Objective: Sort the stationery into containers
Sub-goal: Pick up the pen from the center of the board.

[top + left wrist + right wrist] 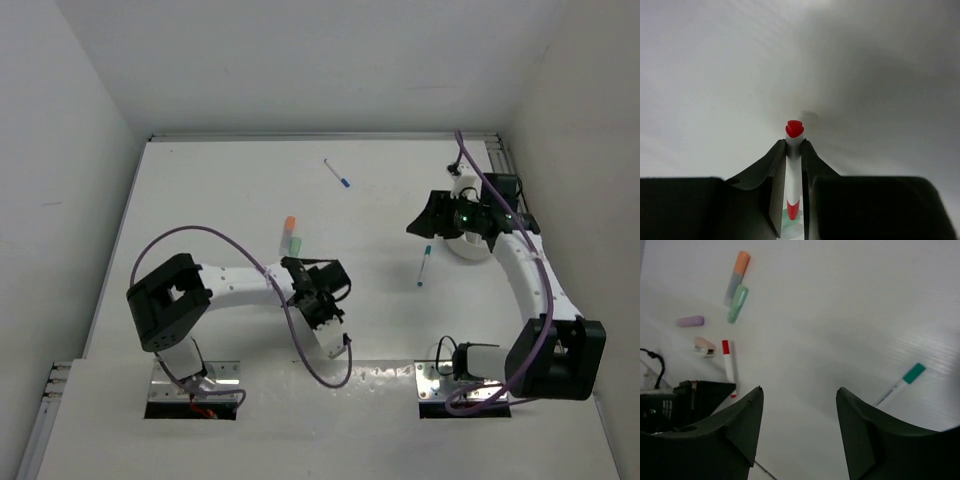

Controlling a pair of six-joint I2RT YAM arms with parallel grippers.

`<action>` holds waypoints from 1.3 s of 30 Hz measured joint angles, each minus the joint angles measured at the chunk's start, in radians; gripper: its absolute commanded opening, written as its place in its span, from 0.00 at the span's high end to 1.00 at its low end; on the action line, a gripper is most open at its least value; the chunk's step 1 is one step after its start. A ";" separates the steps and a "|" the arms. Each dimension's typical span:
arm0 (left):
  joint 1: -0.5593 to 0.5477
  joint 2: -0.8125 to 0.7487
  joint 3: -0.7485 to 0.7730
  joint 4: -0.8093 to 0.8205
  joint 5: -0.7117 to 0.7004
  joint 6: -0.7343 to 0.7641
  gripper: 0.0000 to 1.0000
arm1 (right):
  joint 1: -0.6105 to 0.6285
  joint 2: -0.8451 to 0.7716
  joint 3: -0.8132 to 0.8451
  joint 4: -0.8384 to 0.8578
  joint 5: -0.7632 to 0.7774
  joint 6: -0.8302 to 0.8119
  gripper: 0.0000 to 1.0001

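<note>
Grasping step: the left end effector (793, 150) is clamped on the red-capped pen (793, 175); the right end effector (799, 405) stands apart, empty. Next, probably: lift it across to the white tub (470, 251).

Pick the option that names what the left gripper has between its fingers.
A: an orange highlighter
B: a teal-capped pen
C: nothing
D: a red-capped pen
D: in the left wrist view the left gripper is shut on the red-capped pen, while the teal-capped pen and the orange highlighter lie loose on the table.
</note>
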 measured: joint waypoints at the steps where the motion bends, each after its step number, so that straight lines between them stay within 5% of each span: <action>1: -0.047 -0.011 0.003 0.006 -0.021 -0.018 1.00 | 0.018 0.009 0.001 -0.006 -0.008 0.012 0.38; 14: -0.426 -0.129 -0.130 0.245 -0.439 -0.047 1.00 | 0.255 0.229 0.043 -0.038 -0.094 0.196 0.26; 23: -0.488 -0.146 -0.198 0.426 -0.616 0.028 1.00 | 0.360 0.260 0.050 -0.053 -0.142 0.240 0.21; 39: -0.559 -0.148 -0.200 0.534 -0.695 0.088 1.00 | 0.538 0.260 0.050 -0.008 -0.141 0.278 0.30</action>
